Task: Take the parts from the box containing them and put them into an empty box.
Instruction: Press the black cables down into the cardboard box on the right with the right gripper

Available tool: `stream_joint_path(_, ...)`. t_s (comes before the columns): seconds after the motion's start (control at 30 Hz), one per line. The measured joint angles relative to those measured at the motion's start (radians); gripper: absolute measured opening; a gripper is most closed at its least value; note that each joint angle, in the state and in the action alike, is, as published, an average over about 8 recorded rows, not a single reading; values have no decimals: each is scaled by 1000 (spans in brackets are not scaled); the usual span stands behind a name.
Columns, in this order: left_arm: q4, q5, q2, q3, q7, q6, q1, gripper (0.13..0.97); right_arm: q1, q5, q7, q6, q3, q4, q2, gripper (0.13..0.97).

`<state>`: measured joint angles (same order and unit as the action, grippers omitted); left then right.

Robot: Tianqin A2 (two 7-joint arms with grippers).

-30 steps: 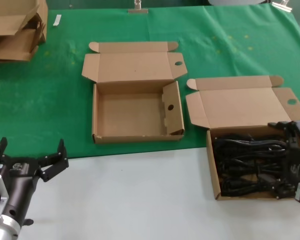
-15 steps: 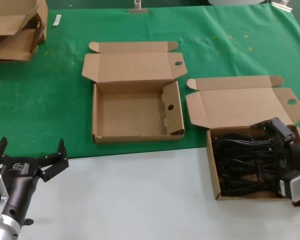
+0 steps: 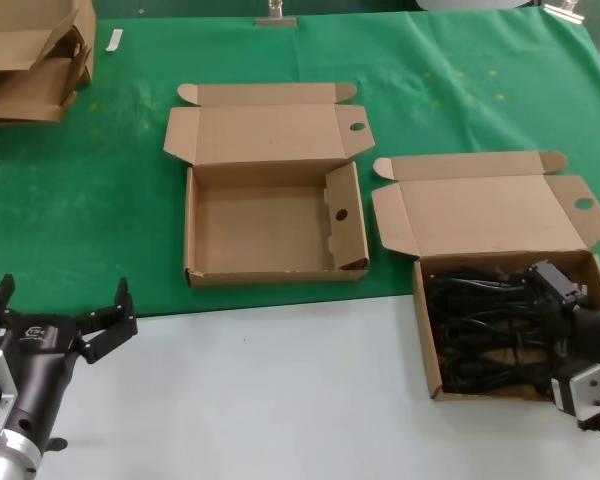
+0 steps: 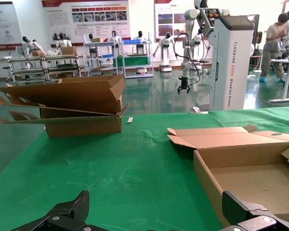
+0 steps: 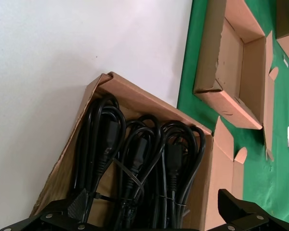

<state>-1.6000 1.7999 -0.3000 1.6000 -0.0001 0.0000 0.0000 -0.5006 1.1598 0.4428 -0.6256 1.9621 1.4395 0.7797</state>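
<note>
The box containing the parts point(image 3: 426, 335) sits at the right, lid open, filled with bundled black cables point(image 3: 480, 330). My right gripper point(image 3: 552, 300) is open and hovers low over the cables at the box's right end. The right wrist view shows its two fingers spread on either side of the tied cables point(image 5: 135, 159), holding nothing. The empty box point(image 3: 191, 235), with its upright holed inner flap point(image 3: 341, 215), lies at the centre; it also shows in the left wrist view point(image 4: 207, 178). My left gripper point(image 3: 62, 300) is open and parked at the front left.
Open stacked cartons point(image 3: 25, 65) lie at the far left corner and show in the left wrist view point(image 4: 77, 103). Green cloth point(image 3: 90, 220) covers the back of the table; the front is white point(image 3: 280, 400). The empty box also shows in the right wrist view point(image 5: 226, 62).
My right gripper has swung in from the box's right edge and dropped lower over the cables. The left arm has not moved.
</note>
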Motion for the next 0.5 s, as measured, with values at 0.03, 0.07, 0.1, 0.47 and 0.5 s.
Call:
stream_joint_path(0.03, 0, 0, 0, 0, 0, 0, 0, 966, -2, 2, 4, 2, 2, -7, -2, 964)
stream_joint_path(0.07, 0, 0, 0, 0, 0, 0, 0, 966, -4, 4, 8, 4, 3, -13, -5, 964)
stream_joint_path(0.1, 0, 0, 0, 0, 0, 0, 0, 966, -7, 6, 13, 6, 4, -20, -7, 963)
stream_joint_path(0.47, 0, 0, 0, 0, 0, 0, 0, 966, -51, 38, 51, -1, 10, -73, -8, 928)
stream_joint_path(0.5, 0, 0, 0, 0, 0, 0, 0, 966, -54, 40, 52, -2, 10, -76, -7, 921)
